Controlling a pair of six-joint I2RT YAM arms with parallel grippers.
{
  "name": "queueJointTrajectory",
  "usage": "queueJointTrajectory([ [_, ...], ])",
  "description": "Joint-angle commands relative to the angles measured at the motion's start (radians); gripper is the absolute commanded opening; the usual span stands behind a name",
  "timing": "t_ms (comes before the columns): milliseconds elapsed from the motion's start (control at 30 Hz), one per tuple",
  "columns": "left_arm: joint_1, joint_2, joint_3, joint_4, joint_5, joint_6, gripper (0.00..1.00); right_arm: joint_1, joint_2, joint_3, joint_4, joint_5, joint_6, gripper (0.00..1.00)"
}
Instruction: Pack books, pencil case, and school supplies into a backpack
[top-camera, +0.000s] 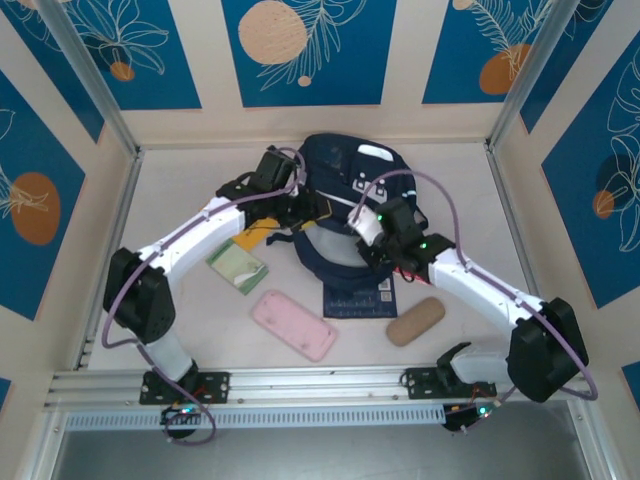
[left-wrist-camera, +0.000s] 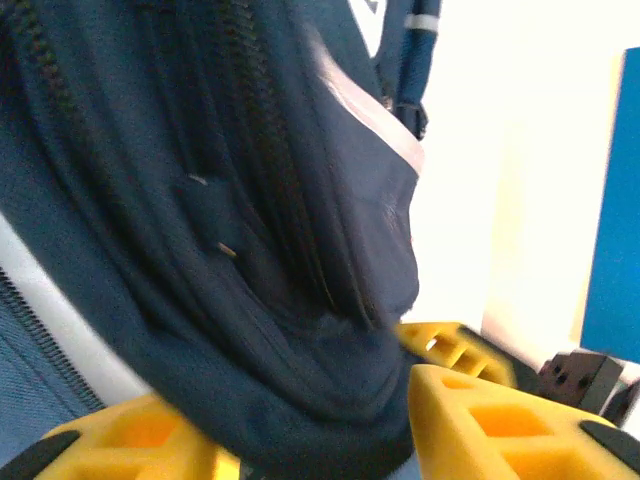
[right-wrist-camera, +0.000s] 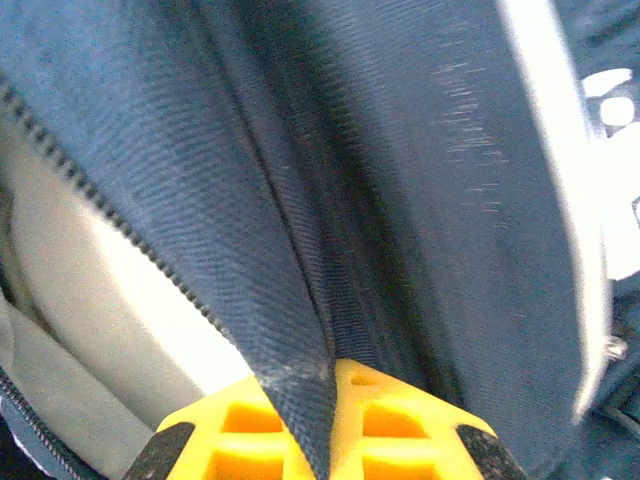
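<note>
End effector on the right arm (right-wrist-camera: 325, 405) was clamped shut, pinching a fold of the large dark navy fabric backpack with thin white stripes (top-camera: 335, 160). The right wrist view had that fold running straight down between the yellow fingers (right-wrist-camera: 400, 420), with a zipper line and pale lining to the left of it.

Left end effector (left-wrist-camera: 310, 430) had its jaws apart, with bunched navy fabric bulging between the two yellow fingers (left-wrist-camera: 490, 420). Couldn't tell whether they pressed on it.

The backpack sat far centre on the pale tabletop (top-camera: 180, 200), both arms reaching in to its near rim, one from each side.

Outside the bag, on the tabletop:
- thin dark navy book with a white label (top-camera: 358, 297), just near of the backpack
- pink oblong soft case (top-camera: 293, 324), near centre-left
- tan oblong pouch (top-camera: 415, 321), near right of the book
- pale green flat packet (top-camera: 237, 266), left
- yellow-orange thin book (top-camera: 256, 236), partly under the left arm
</note>
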Motion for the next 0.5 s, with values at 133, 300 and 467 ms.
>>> queueJointTrajectory([
  [133,0.022,-0.196,0.029,-0.089,-0.115,0.161,0.58,-0.279,0.037,0.378,-0.199,-0.174,0.375,0.00],
  [300,0.022,-0.287,-0.034,-0.129,-0.197,0.219,0.59,-0.386,0.017,0.437,-0.202,-0.175,0.432,0.00],
  [467,0.022,-0.336,-0.097,-0.173,-0.251,0.255,0.59,-0.403,0.029,0.575,-0.283,0.024,0.475,0.00],
])
